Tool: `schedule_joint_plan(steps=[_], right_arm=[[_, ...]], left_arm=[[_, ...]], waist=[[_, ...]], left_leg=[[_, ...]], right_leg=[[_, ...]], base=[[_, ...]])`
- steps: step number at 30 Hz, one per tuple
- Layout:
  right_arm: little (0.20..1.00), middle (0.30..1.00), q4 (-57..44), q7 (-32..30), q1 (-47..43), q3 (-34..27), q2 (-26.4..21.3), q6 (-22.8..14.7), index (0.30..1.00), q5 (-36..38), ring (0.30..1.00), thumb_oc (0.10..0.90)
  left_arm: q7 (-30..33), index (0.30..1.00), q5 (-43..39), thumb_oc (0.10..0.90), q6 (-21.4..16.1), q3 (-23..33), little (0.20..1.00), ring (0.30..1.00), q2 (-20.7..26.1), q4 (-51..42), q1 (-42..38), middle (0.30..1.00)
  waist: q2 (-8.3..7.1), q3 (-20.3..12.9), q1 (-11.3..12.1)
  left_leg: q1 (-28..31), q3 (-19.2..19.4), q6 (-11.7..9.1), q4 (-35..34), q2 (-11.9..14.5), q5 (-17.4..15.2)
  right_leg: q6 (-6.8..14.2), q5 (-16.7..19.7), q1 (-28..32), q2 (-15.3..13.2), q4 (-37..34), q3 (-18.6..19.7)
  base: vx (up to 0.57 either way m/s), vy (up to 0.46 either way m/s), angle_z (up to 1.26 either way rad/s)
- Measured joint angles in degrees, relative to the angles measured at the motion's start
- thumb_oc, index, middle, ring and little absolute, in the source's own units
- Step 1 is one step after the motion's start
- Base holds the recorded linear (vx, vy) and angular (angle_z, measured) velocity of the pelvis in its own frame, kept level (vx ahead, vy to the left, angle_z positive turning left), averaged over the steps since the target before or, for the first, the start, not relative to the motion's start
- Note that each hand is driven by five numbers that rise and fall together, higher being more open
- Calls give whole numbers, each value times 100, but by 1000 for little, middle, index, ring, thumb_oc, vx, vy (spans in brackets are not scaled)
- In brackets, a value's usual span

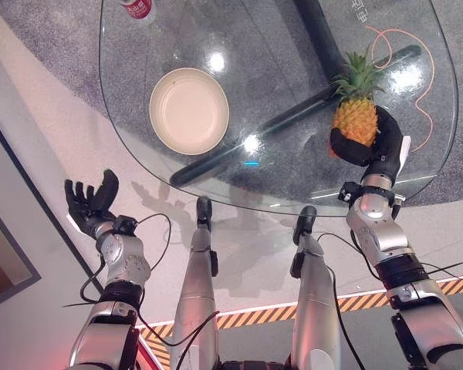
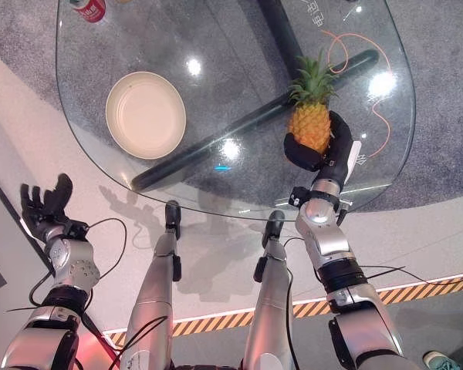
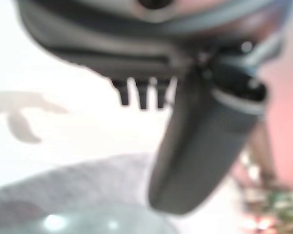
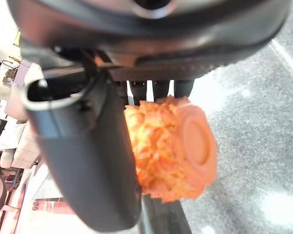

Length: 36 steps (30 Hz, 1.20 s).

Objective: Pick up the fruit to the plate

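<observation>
**Pineapple gripped, well right of the plate**

The right hand (image 1: 370,146) curls around the pineapple (image 1: 356,116) over the glass table (image 1: 293,62), well right of the plate (image 1: 189,110). The left hand (image 1: 89,202) hangs off the table's near-left edge, fingers spread.

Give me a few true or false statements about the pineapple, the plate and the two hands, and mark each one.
1. The right hand is curled round the pineapple. True.
2. The pineapple lies on the plate. False: it is over the right part of the glass table, well apart from the plate.
3. The left hand holds a fruit. False: it is open with nothing in it, off the table's near left edge.
4. The plate has nothing on it. True.
5. A red can stands at the table's far edge. True.
</observation>
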Motion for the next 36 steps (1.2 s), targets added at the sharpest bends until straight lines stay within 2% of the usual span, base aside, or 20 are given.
schedule_joint_plan(steps=[2, 6, 12, 18, 29, 36], right_arm=[[200, 300, -183, -5, 91, 2, 16, 24, 300, -229, 300, 100], [200, 300, -357, -12, 124, -8, 43, 29, 300, -590, 300, 100], [200, 300, -605, 10, 152, -19, 156, 19, 300, -1156, 300, 100], [200, 300, -812, 169, 194, -30, 241, -68, 300, -1585, 300, 100], [200, 300, -1365, 450, 170, -24, 240, -236, 300, -1804, 300, 100], [200, 300, -1400, 531, 154, -24, 238, -288, 300, -1808, 300, 100]], left_arm=[[92, 900, 373, 800, -165, -3, 900, 900, -3, -316, -40, 900], [56, 900, 718, 800, -224, -8, 900, 900, -17, -851, -180, 900], [-838, 900, 800, 800, -234, -67, 900, 900, -39, -1606, -150, 900], [-1691, 900, 798, 800, -63, -227, 900, 900, -44, -2122, -148, 900], [-3038, 900, 104, 800, 929, -777, 900, 900, -53, -2586, -505, 900], [-3381, 900, -288, 800, 1308, -820, 900, 900, -40, -2683, -598, 900]], waist=[[0, 0, -10], [0, 0, -15], [-1, 1, -22], [-2, 1, -18], [-91, 50, -133], [-97, 52, -179]], left_leg=[[1, -4, -1, -9, 0, 0], [0, -13, -3, -12, 0, 1], [-6, -48, -6, -17, 2, 3], [-7, -54, -4, -15, 0, 3], [-31, -68, 13, -20, -2, -8], [-33, -65, 1, -66, 3, -1]], right_leg=[[1, -10, 0, 0, -1, -5], [2, -22, 1, -1, 3, -16], [-6, -35, 14, -3, 8, -64], [-6, -35, 19, -7, 12, -76], [0, -46, 13, -8, 5, -85], [-3, -68, -11, -5, 1, -92]], base=[[0, 0, 0], [0, 0, 0], [0, 0, 0], [0, 0, 0], [0, 0, 0], [0, 0, 0]])
